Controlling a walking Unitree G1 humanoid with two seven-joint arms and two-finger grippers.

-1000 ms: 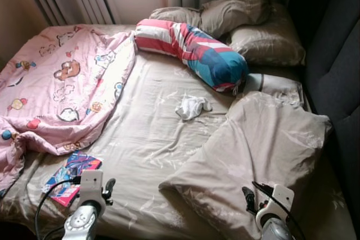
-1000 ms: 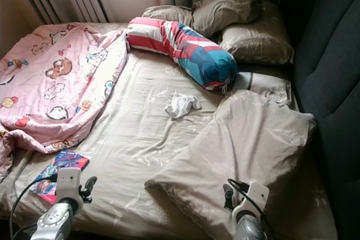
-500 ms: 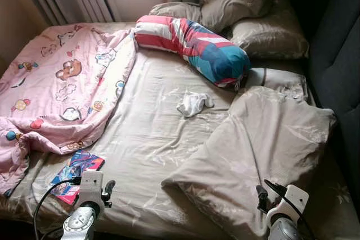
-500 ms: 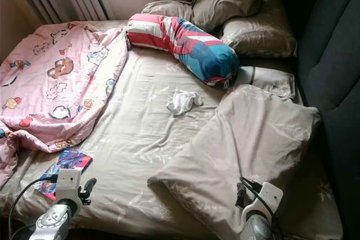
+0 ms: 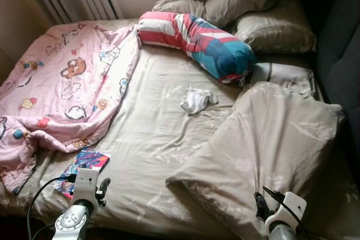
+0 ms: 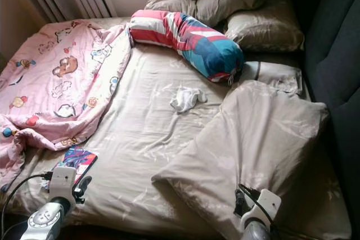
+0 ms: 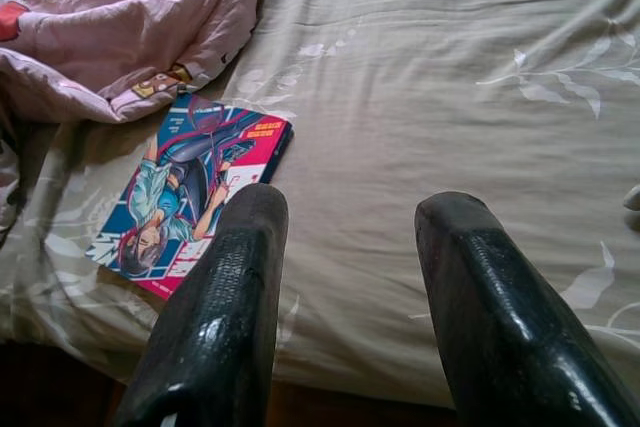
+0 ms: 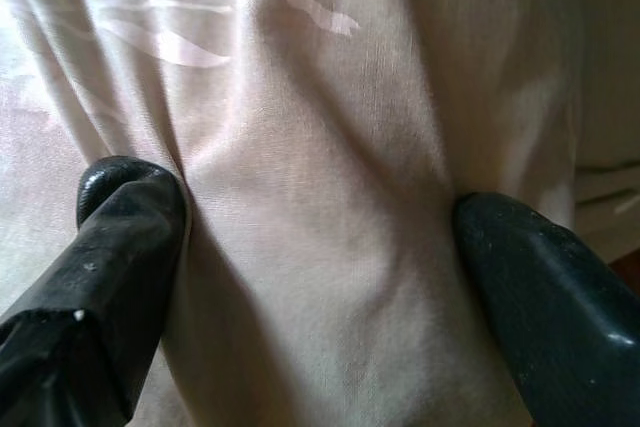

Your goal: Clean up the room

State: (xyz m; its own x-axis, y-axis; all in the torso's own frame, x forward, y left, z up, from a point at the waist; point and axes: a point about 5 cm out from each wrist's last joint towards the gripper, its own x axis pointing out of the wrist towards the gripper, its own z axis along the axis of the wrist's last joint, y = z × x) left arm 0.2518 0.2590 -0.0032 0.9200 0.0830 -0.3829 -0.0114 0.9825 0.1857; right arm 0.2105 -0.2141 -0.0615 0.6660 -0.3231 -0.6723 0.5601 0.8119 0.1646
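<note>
The right tool (image 8: 310,237) is spread wide, both fingers pressing into the soft beige leaf-print duvet (image 5: 270,139) bunched on the bed (image 5: 152,127). The left tool (image 7: 350,247) hangs spread above the sheet beside a glossy comic book (image 7: 185,197), its lettering unreadable. A crumpled white cloth (image 5: 198,99) lies mid-bed.

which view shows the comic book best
The left wrist view: the comic book lies flat on the sheet, its cover mostly visible, just beyond the open left pincer. Both eye views show it small at the bed's near edge, partly behind that arm.
</note>
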